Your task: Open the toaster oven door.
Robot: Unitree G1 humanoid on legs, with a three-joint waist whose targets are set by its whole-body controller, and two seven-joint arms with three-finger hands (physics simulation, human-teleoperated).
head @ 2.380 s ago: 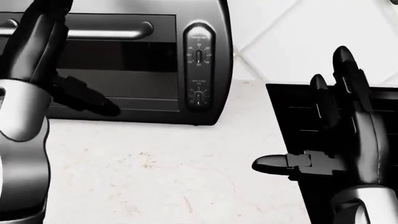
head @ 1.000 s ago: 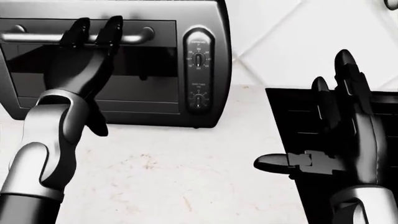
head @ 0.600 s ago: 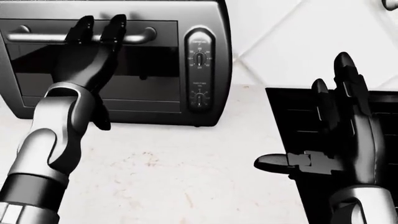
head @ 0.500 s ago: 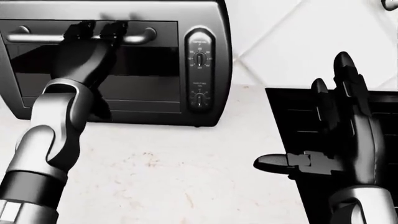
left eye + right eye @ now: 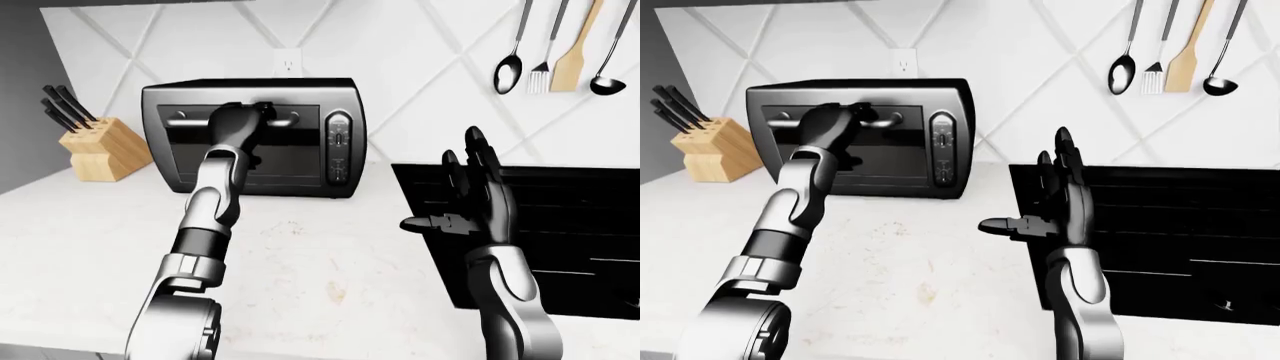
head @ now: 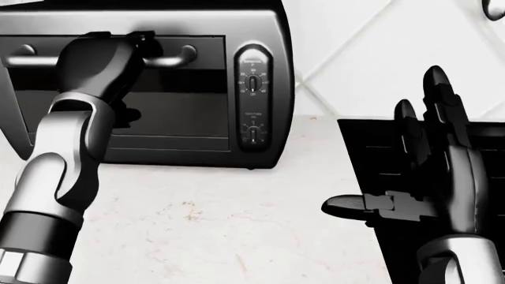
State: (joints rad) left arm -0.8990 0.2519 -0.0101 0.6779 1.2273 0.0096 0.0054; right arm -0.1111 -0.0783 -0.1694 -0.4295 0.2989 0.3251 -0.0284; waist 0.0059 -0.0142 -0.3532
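The black toaster oven (image 5: 300, 161) stands on the white counter against the tiled wall, upper left in the left-eye view. Its door (image 6: 189, 100) looks shut, with a silver bar handle (image 6: 177, 57) across the top. My left hand (image 6: 106, 54) is at the middle of that handle with its fingers curled round the bar; it also shows in the left-eye view (image 5: 240, 118). My right hand (image 5: 440, 184) is open and empty, fingers pointing up, above the left edge of the black cooktop (image 5: 580, 225).
Two control dials (image 6: 253, 77) sit on the oven's right panel. A wooden knife block (image 5: 100, 146) stands left of the oven. Utensils (image 5: 550, 45) hang on the wall at the upper right. A wall outlet (image 5: 288, 61) is above the oven. White counter (image 5: 300, 262) lies below.
My left hand came forward to the handle, its straight fingers went over the bar and curled shut round it. The view shifted slightly. The right hand has not moved.
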